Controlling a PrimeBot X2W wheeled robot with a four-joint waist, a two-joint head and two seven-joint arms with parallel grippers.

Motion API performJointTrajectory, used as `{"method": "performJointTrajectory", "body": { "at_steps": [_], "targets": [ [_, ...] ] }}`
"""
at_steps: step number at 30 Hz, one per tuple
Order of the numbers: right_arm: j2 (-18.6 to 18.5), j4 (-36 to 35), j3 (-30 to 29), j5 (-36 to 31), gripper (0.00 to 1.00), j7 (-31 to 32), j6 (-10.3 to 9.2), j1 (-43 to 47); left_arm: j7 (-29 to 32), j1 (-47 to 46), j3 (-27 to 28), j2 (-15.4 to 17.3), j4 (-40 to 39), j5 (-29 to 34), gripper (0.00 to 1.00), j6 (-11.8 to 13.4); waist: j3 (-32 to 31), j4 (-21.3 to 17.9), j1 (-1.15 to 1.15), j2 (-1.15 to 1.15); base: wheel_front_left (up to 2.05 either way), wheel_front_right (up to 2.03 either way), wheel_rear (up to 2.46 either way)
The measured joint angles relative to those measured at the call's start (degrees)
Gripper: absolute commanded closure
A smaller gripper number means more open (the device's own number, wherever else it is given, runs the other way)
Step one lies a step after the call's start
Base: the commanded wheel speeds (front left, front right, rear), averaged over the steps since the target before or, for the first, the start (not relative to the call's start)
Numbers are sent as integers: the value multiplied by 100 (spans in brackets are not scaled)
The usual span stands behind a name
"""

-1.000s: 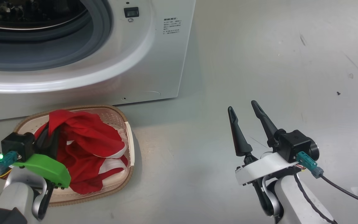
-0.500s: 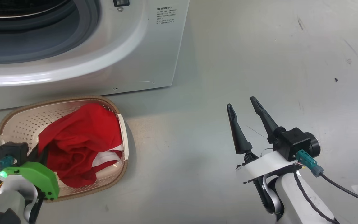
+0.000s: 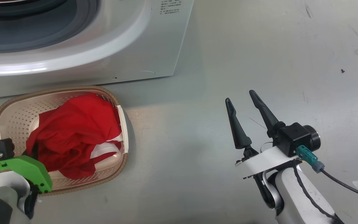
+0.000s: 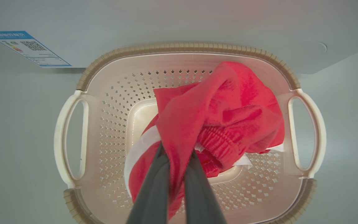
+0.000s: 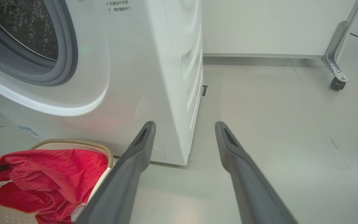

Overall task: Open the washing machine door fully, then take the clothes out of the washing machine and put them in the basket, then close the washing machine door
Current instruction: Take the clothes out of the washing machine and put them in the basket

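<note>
The clothes (image 3: 73, 133) are lying heaped in the basket (image 3: 14, 119), bunching toward its right end; we are pinching a fold of that red fabric with our left gripper (image 4: 178, 153) — its two dark fingers (image 4: 154, 186) are clamping on the cloth, which is draping over and between them. The basket is sitting on the grey floor (image 3: 259, 46), just in front of the washing machine (image 3: 154, 46), whose blue label (image 4: 26, 48) is showing beyond the basket's far rim; the grey rubber ring (image 5: 62, 62) of the drum mouth is standing uncovered above it, with the steel drum (image 5: 20, 28) showing behind. Off to the right, well apart from the basket, we are holding our right gripper (image 3: 240, 97) over bare floor — jaws spread wide, grasping nothing, pointing past the machine's front corner.
</note>
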Motion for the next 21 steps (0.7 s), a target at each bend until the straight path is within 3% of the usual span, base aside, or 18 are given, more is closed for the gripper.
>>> {"method": "performJointTrajectory", "body": {
  "at_steps": [11, 12, 13, 14, 15, 21],
  "targets": [
    [-1, 9, 8, -35, 0, 0, 0, -47, -19, -310, 220, -80, 565, -234, 100, 119, 67, -13, 0, 0, 0, 0, 0],
    [-1, 10, 9, -36, 0, 0, 0, -47, -62, -336, 220, -82, 589, -234, 87, 118, 70, -12, 0, 0, 0, 0, 0],
    [-1, 12, 11, -38, 0, 0, 0, -48, -78, -365, 220, -86, 612, -234, 66, 118, 72, -10, 0, 0, 0, 0, 0],
    [-1, 13, 13, -40, 0, 0, 0, -48, -100, -393, 219, -90, 642, -234, 11, 118, 74, -7, 0, 0, 0, 0, 0],
    [-1, 14, 15, -40, 0, 0, 0, -49, -115, -425, 219, -98, 682, -234, 0, 118, 75, -5, 0, 0, 0, 0, 0],
    [0, 23, 26, -40, 0, 0, 0, -54, -118, -510, 211, -155, 888, -253, 0, 116, 62, 10, 0, 0, 0, 0, 0]
  ]
}}
